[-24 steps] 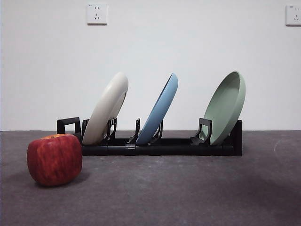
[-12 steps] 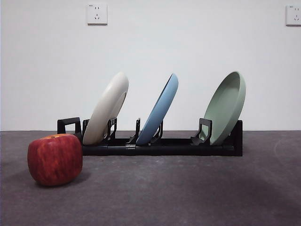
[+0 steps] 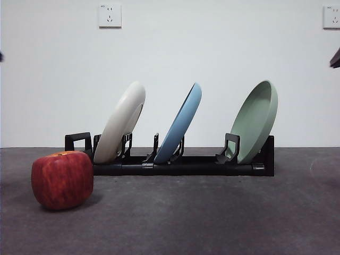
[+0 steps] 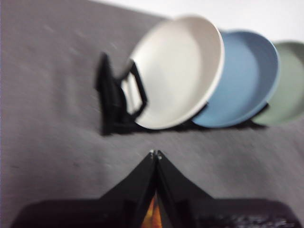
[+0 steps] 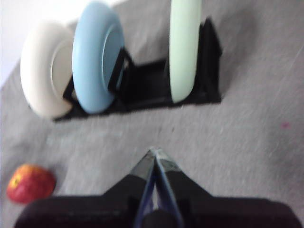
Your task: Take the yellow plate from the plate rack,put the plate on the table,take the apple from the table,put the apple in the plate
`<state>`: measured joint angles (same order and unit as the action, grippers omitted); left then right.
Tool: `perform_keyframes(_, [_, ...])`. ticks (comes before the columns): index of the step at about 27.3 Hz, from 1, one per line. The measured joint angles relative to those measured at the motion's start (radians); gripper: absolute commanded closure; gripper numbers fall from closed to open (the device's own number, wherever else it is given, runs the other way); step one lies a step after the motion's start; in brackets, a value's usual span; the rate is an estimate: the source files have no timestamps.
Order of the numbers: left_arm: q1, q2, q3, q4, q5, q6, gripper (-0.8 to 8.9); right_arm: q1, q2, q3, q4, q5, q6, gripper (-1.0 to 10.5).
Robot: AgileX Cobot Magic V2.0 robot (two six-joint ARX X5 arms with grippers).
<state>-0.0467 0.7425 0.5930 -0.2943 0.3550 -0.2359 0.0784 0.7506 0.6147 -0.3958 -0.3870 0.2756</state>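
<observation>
Front view: the plate rack (image 3: 180,164) sat across the middle of the desk (image 3: 212,218), w/ three plates standing in its slots, all leaning to the right. The yellow plate (image 3: 121,121) was in the left-end slot, the blue plate (image 3: 180,123) in the middle, the pale green plate (image 3: 256,120) at the right end. The apple (image 3: 62,179) rested on the desk in front of the rack's left end, nearer the camera, apart from the rack. Two wall sockets (image 3: 109,15) showed on the white wall behind. Only dark tips of arms showed at the upper left & right edges; can't tell from here which is which.

Left wrist view (blurred): the left gripper (image 4: 155,153) hung above the desk w/ the apple partly hidden behind its fingers, short of the rack, jaws pressed together at the tips, holding nothing. Yellow plate (image 4: 178,71) was nearest it, face-on, w/ blue plate (image 4: 247,78) & pale green plate (image 4: 287,85) overlapping behind. Rack (image 4: 114,102) end showed beside the yellow plate.

Right wrist view (also blurred): the right gripper (image 5: 154,151) was over open desk, jaws closed tip to tip, empty. Rack (image 5: 142,85) lay ahead w/ the pale green plate (image 5: 184,47) edge-on, blue plate (image 5: 97,54) next, yellow plate (image 5: 45,69) furthest. Apple (image 5: 29,183) lay on the desk off to the side, well apart from the jaws.
</observation>
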Motion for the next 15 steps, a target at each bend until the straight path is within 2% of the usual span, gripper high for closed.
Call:
perform_keyframes(3, [0.0,0.096,0.052,-0.019,0.081,0.009,8.19,0.0,0.061,0.058,-0.066,-0.036,-0.051,8.9])
perform_keyframes(5, [0.0,0.177,0.101,-0.027,0.135,0.012,8.17,0.0,0.109,0.106,-0.083,-0.057,-0.086,7.1])
perform_keyframes(7, [0.0,0.219,0.125,-0.027,0.145,0.015,8.06,0.001,0.141,0.147,-0.085,-0.058,-0.095,6.5])
perform_keyframes(8, [0.0,0.226,0.127,-0.028,0.145,0.015,7.31,0.004,0.154,0.168,-0.089,-0.058,-0.098,6.5])
perform_keyframes(9, [0.0,0.227,0.127,-0.035,0.145,0.015,5.54,0.008,0.169,0.196,-0.098,-0.058,-0.101,6.5])
perform_keyframes(10, [0.0,0.226,0.127,-0.036,0.146,0.015,4.25,0.013,0.182,0.224,-0.108,-0.057,-0.102,6.5])
perform_keyframes(13, [-0.021,0.226,0.128,-0.105,0.146,0.016,4.17,0.045,0.219,0.303,-0.12,-0.058,-0.105,6.5])
perform_keyframes(15, [-0.073,0.226,0.128,-0.138,0.145,0.016,4.17,0.08,0.241,0.346,-0.12,-0.058,-0.108,6.5])
